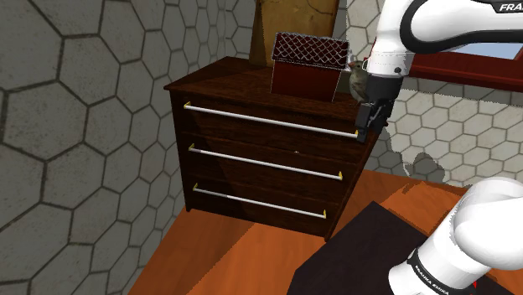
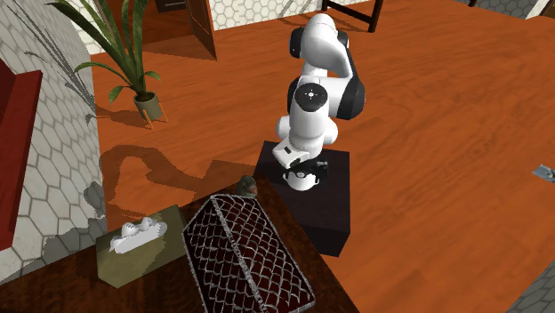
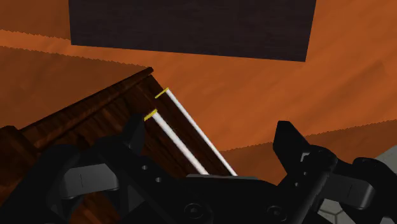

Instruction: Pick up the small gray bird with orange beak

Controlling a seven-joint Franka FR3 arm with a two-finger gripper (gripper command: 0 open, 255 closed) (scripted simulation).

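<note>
Small gray bird (image 1: pixel 358 77) sits on dresser (image 1: pixel 251 142) corner, upper right of shoulder view, beside red mesh-topped box (image 1: pixel 308 65). Gripper (image 1: pixel 364 127) wide open, empty, hanging below the top's edge. Judged best: rise clear, centre over bird, straddle its body, keep off box.

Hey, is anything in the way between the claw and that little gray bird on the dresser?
Nothing visible. The bird sits at a corner of the dresser; the open claw hangs just beside it, off the edge and lower. The mesh basket stands on the bird's other side.
</note>
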